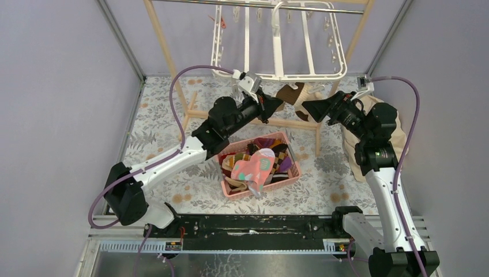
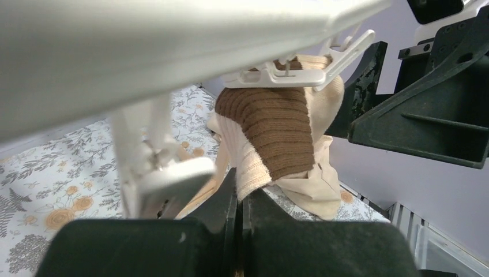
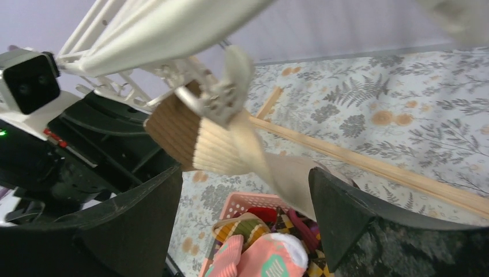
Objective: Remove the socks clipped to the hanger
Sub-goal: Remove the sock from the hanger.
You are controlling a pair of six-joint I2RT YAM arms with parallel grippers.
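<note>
A brown and cream sock hangs from a clip on the front edge of the white hanger. In the left wrist view the sock drops to my left gripper, which is shut with the cream ribbed edge pinched at its tips. My right gripper stands open just right of the sock, whose cream foot hangs between its fingers, close to the right one. The clip still bites the fabric. Several other socks lie in the pink basket.
The wooden rail frame carries the hanger, and its low crossbar runs under both grippers. A large beige cloth lies by the right arm. The basket sits on the floral table between the two arms.
</note>
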